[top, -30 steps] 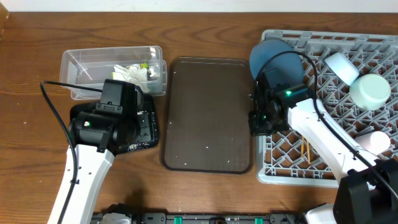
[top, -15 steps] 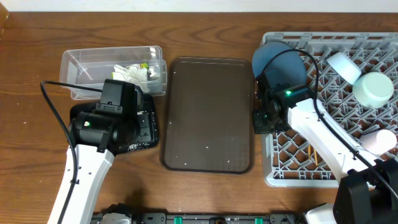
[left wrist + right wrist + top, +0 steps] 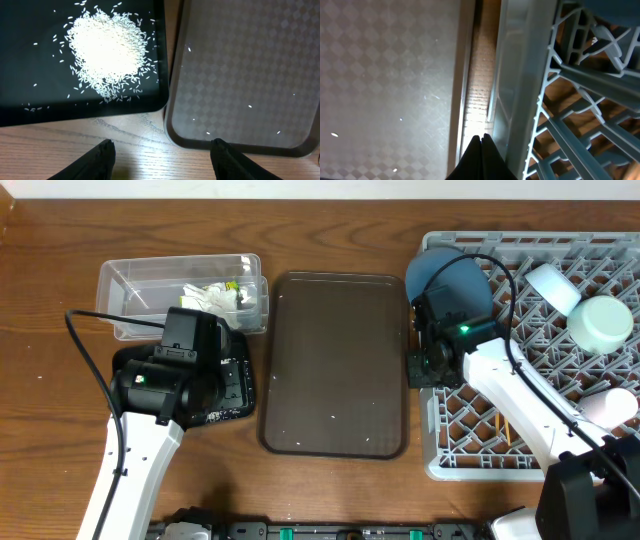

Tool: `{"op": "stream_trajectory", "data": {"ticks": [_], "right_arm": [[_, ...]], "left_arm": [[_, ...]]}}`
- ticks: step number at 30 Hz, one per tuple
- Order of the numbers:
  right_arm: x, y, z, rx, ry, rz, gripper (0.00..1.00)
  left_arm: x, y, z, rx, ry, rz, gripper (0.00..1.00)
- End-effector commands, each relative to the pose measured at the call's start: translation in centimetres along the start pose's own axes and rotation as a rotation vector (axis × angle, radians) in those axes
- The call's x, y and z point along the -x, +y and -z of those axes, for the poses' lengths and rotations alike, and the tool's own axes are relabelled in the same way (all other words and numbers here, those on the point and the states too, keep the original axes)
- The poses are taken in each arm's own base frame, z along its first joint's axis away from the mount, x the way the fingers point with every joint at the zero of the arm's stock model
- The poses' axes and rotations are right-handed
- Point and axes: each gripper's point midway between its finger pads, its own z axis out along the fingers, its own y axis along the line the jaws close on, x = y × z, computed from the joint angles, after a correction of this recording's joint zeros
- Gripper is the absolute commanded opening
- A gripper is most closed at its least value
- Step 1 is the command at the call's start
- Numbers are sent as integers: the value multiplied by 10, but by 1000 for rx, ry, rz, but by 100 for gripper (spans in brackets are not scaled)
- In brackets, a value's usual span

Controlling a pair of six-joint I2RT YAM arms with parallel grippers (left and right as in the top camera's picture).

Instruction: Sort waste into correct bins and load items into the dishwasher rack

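Spreading under everything is a brown wooden counter (image 3: 330, 230), with a strip of white wall (image 3: 300, 188) along its far edge. The left fingers (image 3: 100, 159) stand well apart and empty above bare wood. Ahead of them to the left lies the black tray (image 3: 30, 107) carrying a heap of rice (image 3: 107, 50). Ahead to the right is the brown tray (image 3: 240, 75), its corner just beside the black one's. Beyond the black tray sits the clear tub (image 3: 130, 285) with crumpled tissue (image 3: 215, 298) inside. From overhead the left arm (image 3: 150, 410) hides most of the black tray.

The right fingers (image 3: 481, 157) are pressed together, holding nothing. They hang over the narrow strip of counter between the brown tray on their left and the wall of the rack (image 3: 515, 75) on their right. In the rack, the dark-blue dish (image 3: 445, 275) sits just beyond them. The pale-blue bowl (image 3: 552, 288), mint-green bowl (image 3: 600, 325), pink-white cup (image 3: 608, 408) and chopsticks (image 3: 492, 425) lie farther right, and the right arm (image 3: 520, 400) crosses part of the grid.
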Motion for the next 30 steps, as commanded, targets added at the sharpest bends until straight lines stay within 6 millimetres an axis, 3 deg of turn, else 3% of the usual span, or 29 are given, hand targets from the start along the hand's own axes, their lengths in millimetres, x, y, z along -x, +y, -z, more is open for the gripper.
{"op": "stream_trajectory", "data": {"ticks": [1,5,10,12,16,19,26,30], "right_arm": [[11,-15,4,-34,-36,-59,1],[22,-20,13,-4,-79,-91,1],[45,-36,40,13,-208,-95,3],[50,-44,50,18,-249,-115,15],[56,-59,65,26,-300,-97,52],[57,-60,67,40,-307,-34,67],[69,-69,71,37,-354,-67,72],[71,-87,78,20,-358,-114,71]], "left_arm": [[-1,1,-2,10,7,-18,64],[-1,1,-2,10,6,-18,64],[1,1,-2,8,-1,-18,64],[2,0,-2,6,-5,-20,64],[7,-2,-2,-2,-24,-142,64],[12,-4,-4,-6,-38,-153,64],[21,-16,-16,-46,26,-184,64],[25,-16,-21,-31,91,-180,64]]}}
